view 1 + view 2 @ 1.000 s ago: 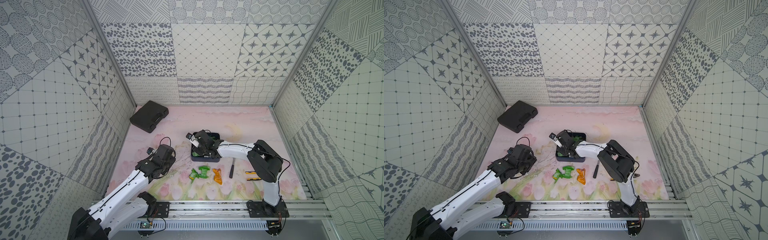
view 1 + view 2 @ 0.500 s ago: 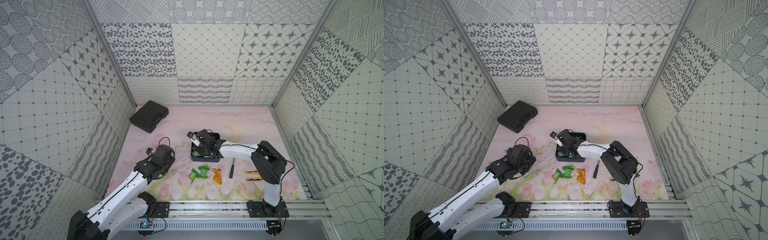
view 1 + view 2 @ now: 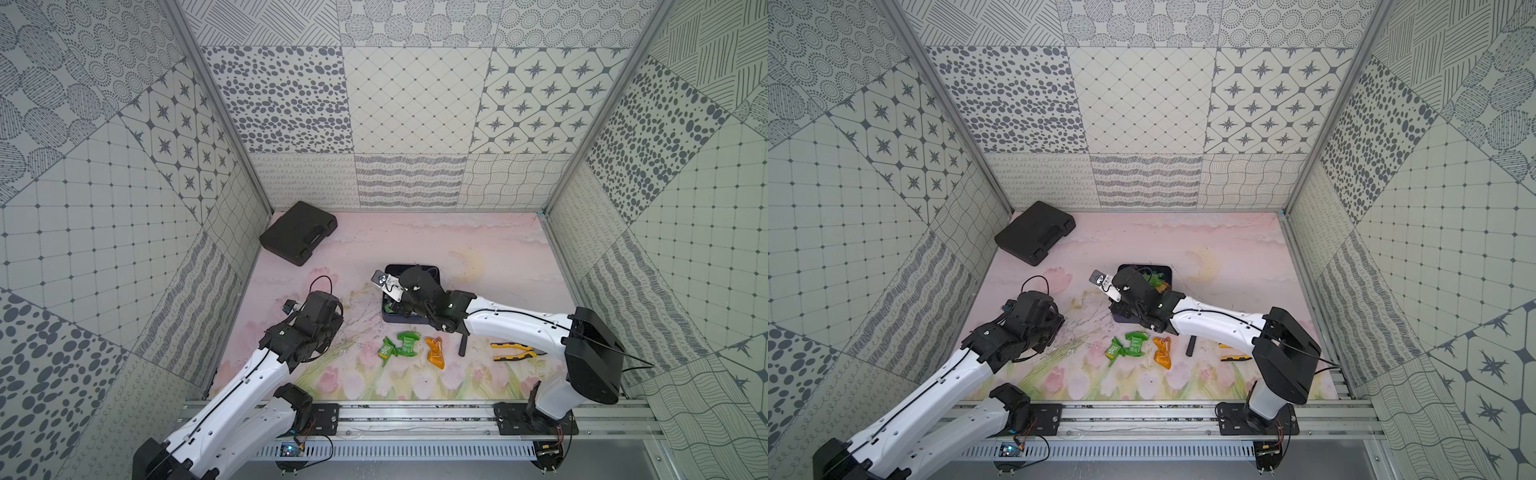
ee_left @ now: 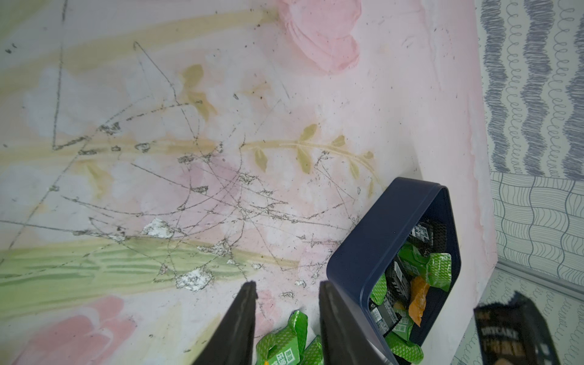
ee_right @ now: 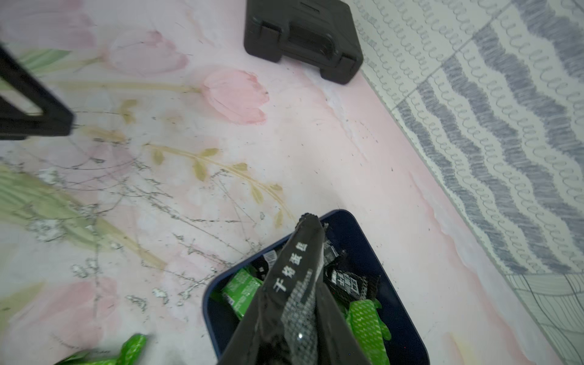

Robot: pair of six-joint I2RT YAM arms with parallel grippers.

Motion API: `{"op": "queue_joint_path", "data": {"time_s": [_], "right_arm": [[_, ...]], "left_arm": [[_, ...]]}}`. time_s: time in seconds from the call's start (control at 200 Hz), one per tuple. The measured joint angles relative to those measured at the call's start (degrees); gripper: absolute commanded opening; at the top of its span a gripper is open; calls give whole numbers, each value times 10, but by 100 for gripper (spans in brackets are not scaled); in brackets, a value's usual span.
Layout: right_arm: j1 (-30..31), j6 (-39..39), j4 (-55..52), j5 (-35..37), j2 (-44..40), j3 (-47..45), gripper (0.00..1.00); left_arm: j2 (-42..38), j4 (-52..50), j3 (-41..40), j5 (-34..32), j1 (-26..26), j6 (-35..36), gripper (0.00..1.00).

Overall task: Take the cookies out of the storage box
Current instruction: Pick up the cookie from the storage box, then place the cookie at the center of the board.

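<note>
Cookie in the grip: we see the right gripper (image 5: pixel 294 309) clenched on a black packet (image 5: pixel 300 252), one of the cookies, pinched between its dark fingers directly over the box (image 5: pixel 392 284). The packet appears to hang clear of the heap below, though the wrist view is too close for us to be sure. Its wrapper is crinkly film with white print and a fine mesh pattern, and its crimped end sticks out past the fingertips.

The box is navy, square and shallow, with rounded corners and smooth low walls. It sits mid-table (image 3: pixel 432 269) and holds more cookies (image 4: pixel 439 268): green, black and orange packets piled loosely. In both top views the right arm (image 3: pixel 511 328) covers much of it.

Three cookies lie outside on the floral mat (image 3: pixel 374 249), just in front of the box: two green (image 3: pixel 405 343) and one orange (image 3: pixel 434 352).

The left gripper (image 4: pixel 287 286) hangs with its jaws parted and nothing between them, near the box but not touching it. A black moulded case (image 3: pixel 297 237) lies at the far left, and yellow-handled pliers (image 3: pixel 515 351) lie beside the right arm.
</note>
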Motion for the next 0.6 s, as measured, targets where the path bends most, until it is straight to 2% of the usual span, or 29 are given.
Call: {"op": "queue_joint_path", "data": {"time_s": [0.22,0.6], "right_arm": [[105,-21,-3,-7,3,-39,27],[145,-44,17,76,137,-31,27]], "left_arm": [[-54,-52,1,-31,2,-29,36],[-139,-115,-34,-54,2,-75,36]]}}
